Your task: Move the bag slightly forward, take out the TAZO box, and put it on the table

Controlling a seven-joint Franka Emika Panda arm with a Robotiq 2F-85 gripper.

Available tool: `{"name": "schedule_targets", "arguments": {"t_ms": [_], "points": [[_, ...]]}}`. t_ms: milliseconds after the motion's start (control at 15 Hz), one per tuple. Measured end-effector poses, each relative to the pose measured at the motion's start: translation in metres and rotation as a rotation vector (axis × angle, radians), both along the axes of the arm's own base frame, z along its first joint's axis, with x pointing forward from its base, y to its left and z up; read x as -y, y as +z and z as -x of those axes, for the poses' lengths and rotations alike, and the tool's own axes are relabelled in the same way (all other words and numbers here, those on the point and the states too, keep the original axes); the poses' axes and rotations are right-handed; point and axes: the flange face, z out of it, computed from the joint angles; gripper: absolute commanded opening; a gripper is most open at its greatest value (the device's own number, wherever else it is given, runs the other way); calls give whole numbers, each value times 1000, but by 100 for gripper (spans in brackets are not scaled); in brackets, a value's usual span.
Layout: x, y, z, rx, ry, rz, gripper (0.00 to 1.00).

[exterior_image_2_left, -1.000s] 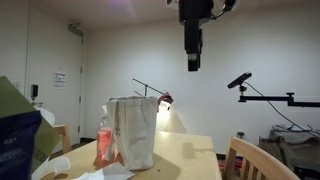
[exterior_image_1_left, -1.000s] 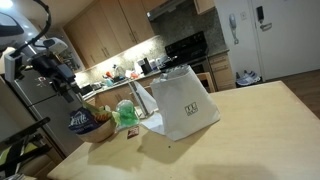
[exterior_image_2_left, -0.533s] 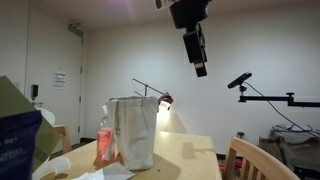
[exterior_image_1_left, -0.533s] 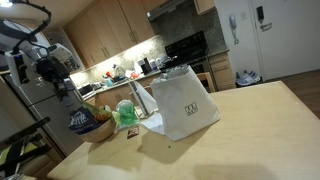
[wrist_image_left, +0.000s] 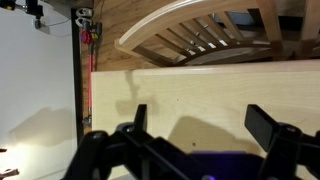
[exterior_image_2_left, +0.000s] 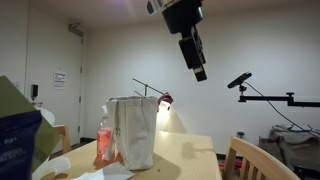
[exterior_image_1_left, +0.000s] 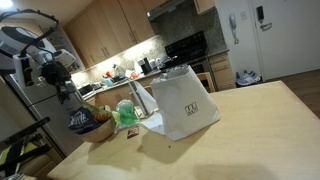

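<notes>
**Gripper (exterior_image_2_left: 201, 73) aloft and empty, bag (exterior_image_1_left: 188, 100) standing on table (exterior_image_1_left: 245, 130)**

In an exterior view the gripper hangs high above the table (exterior_image_2_left: 190, 155). It is tilted, up and to the right of the bag (exterior_image_2_left: 133, 130) and well apart from it. The wrist view shows its 2 fingers (wrist_image_left: 140, 118) spread wide, with only bare tabletop (wrist_image_left: 200, 85) between them (nothing is gripped). A wooden chair (wrist_image_left: 195, 30) stands past the table's far edge in that view.

The bag is white paper with a small dark logo on its side. It stands upright on the table in both exterior views. In an exterior view a green item (exterior_image_1_left: 127, 114) sits just left of it, and a blue-and-white snack bag (exterior_image_1_left: 82, 122) lies further left. The arm (exterior_image_1_left: 45, 62) shows at the far left there, well apart from the bag. A red-pink bottle (exterior_image_2_left: 104, 145) stands at the bag's left side, touching it or just beside it; I cannot tell which. The TAZO box cannot be made out in any view.
</notes>
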Motion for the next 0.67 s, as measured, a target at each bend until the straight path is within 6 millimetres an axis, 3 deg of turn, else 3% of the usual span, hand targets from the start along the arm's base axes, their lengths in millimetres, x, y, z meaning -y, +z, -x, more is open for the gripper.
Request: {"name": "schedule_targets", "arguments": {"t_ms": [267,667], "points": [[0,-5,5,-57,0,40,100],[-3,-25,14,-365,-13,212,100]]}}
